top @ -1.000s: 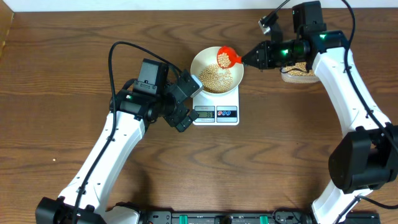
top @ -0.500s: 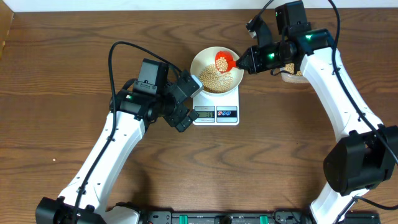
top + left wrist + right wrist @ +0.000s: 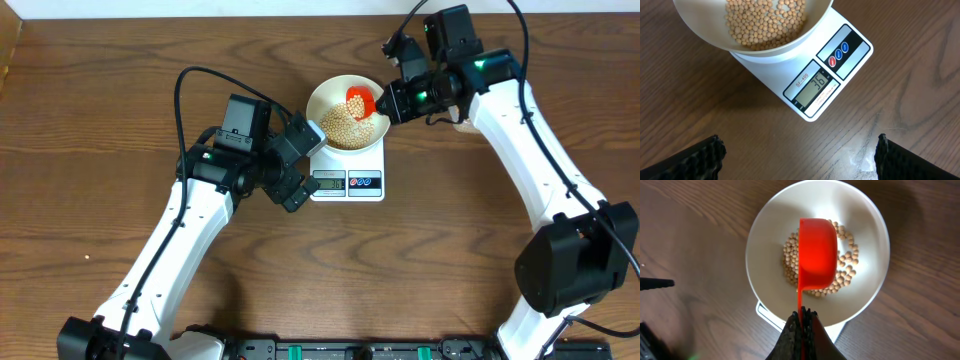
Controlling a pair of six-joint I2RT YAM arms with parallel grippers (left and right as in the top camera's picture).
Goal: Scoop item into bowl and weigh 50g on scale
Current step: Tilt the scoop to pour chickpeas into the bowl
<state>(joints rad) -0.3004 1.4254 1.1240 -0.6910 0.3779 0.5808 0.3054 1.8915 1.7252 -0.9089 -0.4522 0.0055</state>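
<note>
Holding red scoop [image 3: 816, 255] over bowl [image 3: 765, 235], right gripper [image 3: 801, 319] clamped on its handle. Scale [image 3: 856, 61] reads about 36, so more beans [image 3: 765, 20] are needed. Left gripper [image 3: 797, 150] is wide and empty near the scale.

Left fingers [image 3: 707, 159] wide apart; right fingers [image 3: 791, 339] pinched together, arm outstretched.

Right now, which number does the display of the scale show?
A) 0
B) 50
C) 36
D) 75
C: in the left wrist view the display of the scale reads 36, while the bowl with the beans stands on it.
</note>
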